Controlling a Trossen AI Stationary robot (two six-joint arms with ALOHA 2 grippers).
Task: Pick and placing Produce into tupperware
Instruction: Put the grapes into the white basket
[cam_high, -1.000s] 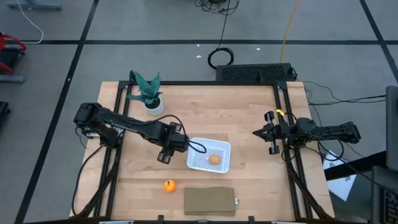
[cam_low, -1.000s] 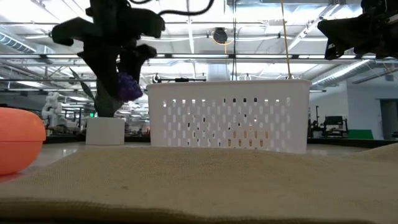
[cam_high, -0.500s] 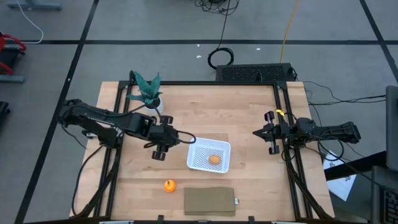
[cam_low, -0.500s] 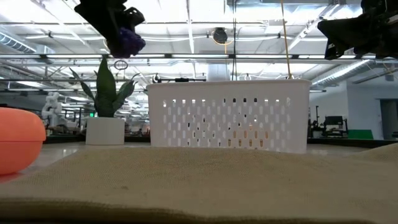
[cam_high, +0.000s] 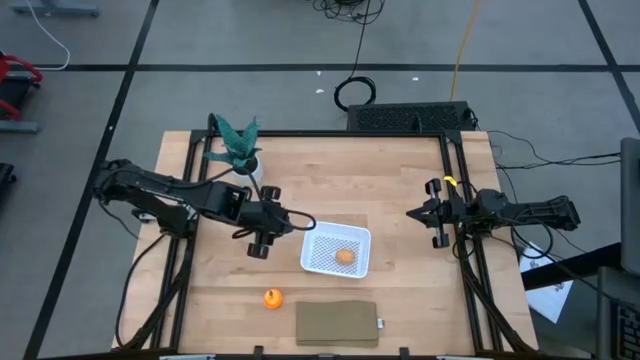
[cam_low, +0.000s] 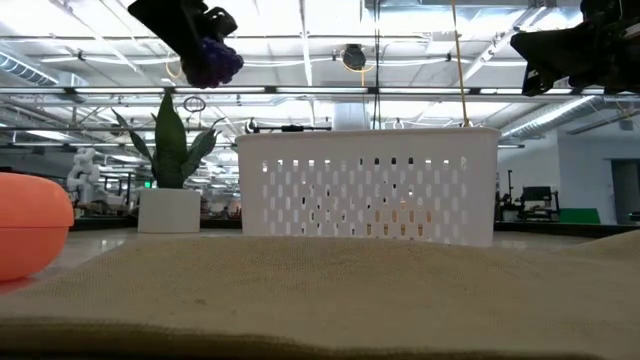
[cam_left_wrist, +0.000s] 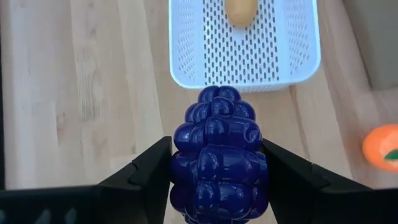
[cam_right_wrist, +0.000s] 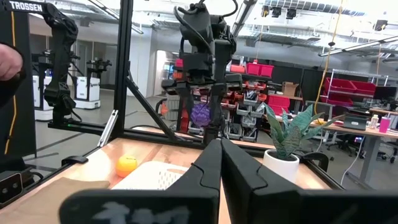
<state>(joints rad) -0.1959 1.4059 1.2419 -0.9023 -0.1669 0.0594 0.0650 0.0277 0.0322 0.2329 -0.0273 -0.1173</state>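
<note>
A potted plant (cam_high: 240, 150) stands at the wooden table's (cam_high: 390, 180) far left corner. Just right of it, the left gripper (cam_left_wrist: 217, 186) hangs in the air, clamped on the dark purple grape cluster (cam_left_wrist: 219, 155), just left of the white perforated basket (cam_high: 358, 240) and not above it. The tan-yellow lump (cam_high: 344, 256) lies inside the basket. Nearer the front edge, the orange ball (cam_high: 272, 298) sits on bare wood, beside a flat brown slab (cam_high: 336, 323) that lies just in front of the basket. At the table's right edge, the right gripper (cam_high: 412, 213) waits in the air with fingers pressed together, holding nothing.
</note>
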